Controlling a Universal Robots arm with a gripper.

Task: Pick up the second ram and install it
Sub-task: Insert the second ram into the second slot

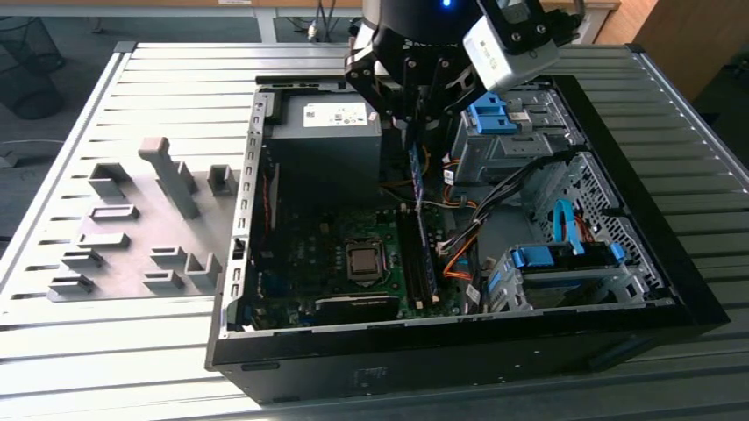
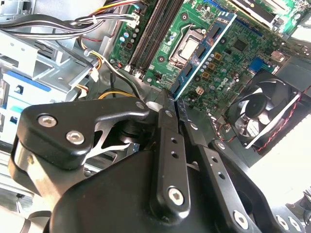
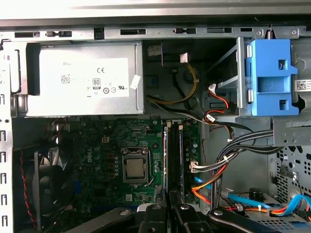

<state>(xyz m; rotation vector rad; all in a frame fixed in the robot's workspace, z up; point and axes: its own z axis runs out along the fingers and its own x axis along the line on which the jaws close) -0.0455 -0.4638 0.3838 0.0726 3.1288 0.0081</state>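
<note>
Jaws clenched on the second ram (image 2: 204, 54): gripper (image 2: 173, 99) pinches the slim blue-green board by one end, edge-on and hanging down over the motherboard (image 1: 351, 254), approx. above the long black memory slots (image 3: 175, 155), presumably so its contact edge can meet a slot squarely. Board is thin, flat, w/ small chips on its face; gripper links are matt black metal w/ bolt heads, inside an open black case (image 1: 655, 228) beside the grey power supply (image 3: 82, 80).

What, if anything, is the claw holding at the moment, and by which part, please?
The claw is shut on the second ram, pinching one short end, with the board's long blue-green edge projecting out over the motherboard.
</note>
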